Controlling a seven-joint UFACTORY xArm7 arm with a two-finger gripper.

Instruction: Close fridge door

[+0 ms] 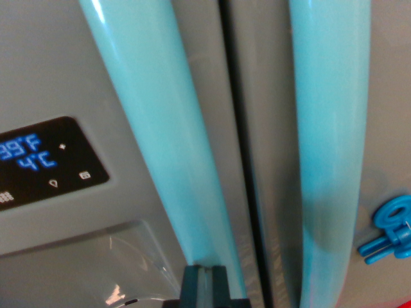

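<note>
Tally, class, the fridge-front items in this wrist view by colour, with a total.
Turquoise door handles: 2
Black display panel: 1
Blue key-shaped piece: 1
Total: 4

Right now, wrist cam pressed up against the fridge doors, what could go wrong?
1. The gripper sits at the foot of the left teal handle; pushing there may slide off its glossy curved surface.
2. The display panel is close on the wrist view's left; a drift could press it.
3. The blue magnet on the right door could get knocked if the arm swings right.
Whether the seam is fully shut is unclear.
</note>
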